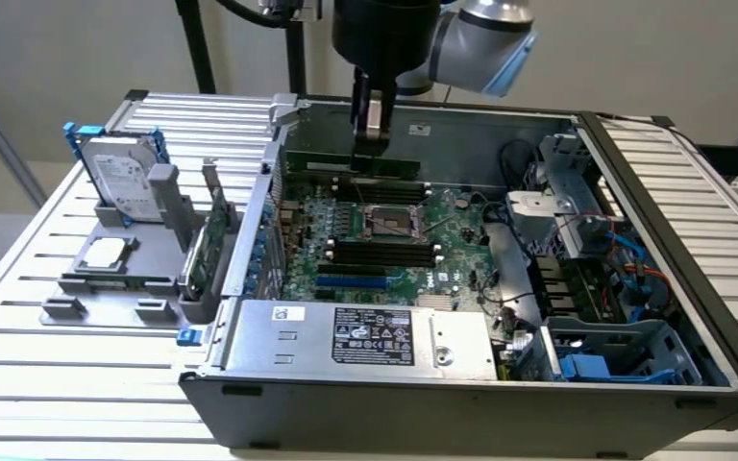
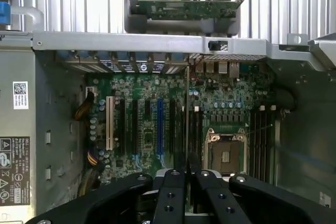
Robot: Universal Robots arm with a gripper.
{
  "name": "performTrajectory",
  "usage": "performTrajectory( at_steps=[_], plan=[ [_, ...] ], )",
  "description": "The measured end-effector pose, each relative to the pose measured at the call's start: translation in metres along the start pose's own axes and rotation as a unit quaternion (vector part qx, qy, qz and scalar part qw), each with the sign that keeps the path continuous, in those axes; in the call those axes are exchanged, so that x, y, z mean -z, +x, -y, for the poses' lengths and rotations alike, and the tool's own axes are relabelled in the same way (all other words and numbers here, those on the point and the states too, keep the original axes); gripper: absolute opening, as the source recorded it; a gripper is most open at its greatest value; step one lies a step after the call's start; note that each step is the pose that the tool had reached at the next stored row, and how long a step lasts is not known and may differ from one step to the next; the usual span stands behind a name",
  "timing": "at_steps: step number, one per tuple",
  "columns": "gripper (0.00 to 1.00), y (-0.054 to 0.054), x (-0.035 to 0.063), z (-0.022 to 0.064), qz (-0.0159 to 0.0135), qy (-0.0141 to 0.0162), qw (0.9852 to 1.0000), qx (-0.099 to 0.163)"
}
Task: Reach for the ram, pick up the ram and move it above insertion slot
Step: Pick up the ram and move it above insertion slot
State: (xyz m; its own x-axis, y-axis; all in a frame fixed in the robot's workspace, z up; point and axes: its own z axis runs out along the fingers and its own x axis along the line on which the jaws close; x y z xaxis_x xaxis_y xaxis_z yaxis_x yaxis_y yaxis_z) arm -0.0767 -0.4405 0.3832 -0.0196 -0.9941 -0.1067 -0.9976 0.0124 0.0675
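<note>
The ram (image 1: 331,161) is a long, thin green stick hanging level over the far part of the motherboard (image 1: 343,216), inside the open computer case. My gripper (image 1: 369,152) comes straight down from above and is shut on the ram's top edge. In the wrist view the ram (image 2: 187,108) shows edge-on as a thin line running out from between the black fingers (image 2: 173,182). Below it lie the black memory slots (image 1: 376,252) beside the CPU socket (image 1: 392,223), (image 2: 226,153). I cannot tell whether the ram is lined up with a slot.
A grey holder (image 1: 112,288) outside the case, on the exterior view's left, carries a silver hard drive (image 1: 126,178), a wider green card (image 1: 209,240) and a processor chip (image 1: 103,252). The power supply (image 1: 369,336) fills the near side of the case; cables and drive bays (image 1: 600,279) crowd its right.
</note>
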Motion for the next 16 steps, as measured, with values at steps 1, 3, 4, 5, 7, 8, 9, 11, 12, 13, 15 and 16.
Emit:
performTrajectory(
  at_steps=[1, 3, 4, 5, 7, 8, 9, 11, 12, 13, 15, 16],
  plan=[
    [0.13, -0.002, -0.0008, 0.0024, -0.0001, 0.0001, 1.0000, 0.000],
    [0.13, -0.007, -0.0024, 0.0069, -0.0005, 0.0004, 1.0000, 0.000],
    [0.13, -0.009, -0.0028, 0.0089, -0.0007, 0.0008, 1.0000, 0.000],
    [0.13, -0.012, -0.0033, 0.0108, -0.0008, 0.0014, 1.0000, 0.000],
    [0.13, -0.016, -0.0039, 0.0136, -0.0010, 0.0039, 1.0000, 0.000],
    [0.13, -0.018, -0.0041, 0.0151, -0.0010, 0.0052, 1.0000, 0.000],
    [0.13, -0.020, -0.0042, 0.0168, -0.0011, 0.0064, 1.0000, 0.001],
    [0.13, -0.024, -0.0047, 0.0204, -0.0013, 0.0084, 1.0000, 0.001],
    [0.13, -0.026, -0.0049, 0.0225, -0.0014, 0.0091, 1.0000, 0.001],
    [0.13, -0.028, -0.0051, 0.0246, -0.0017, 0.0096, 1.0000, 0.001],
    [0.13, -0.031, -0.0054, 0.0289, -0.0020, 0.0106, 0.9999, 0.001],
    [0.13, -0.033, -0.0055, 0.0311, -0.0022, 0.0110, 0.9999, 0.001]
  ],
)
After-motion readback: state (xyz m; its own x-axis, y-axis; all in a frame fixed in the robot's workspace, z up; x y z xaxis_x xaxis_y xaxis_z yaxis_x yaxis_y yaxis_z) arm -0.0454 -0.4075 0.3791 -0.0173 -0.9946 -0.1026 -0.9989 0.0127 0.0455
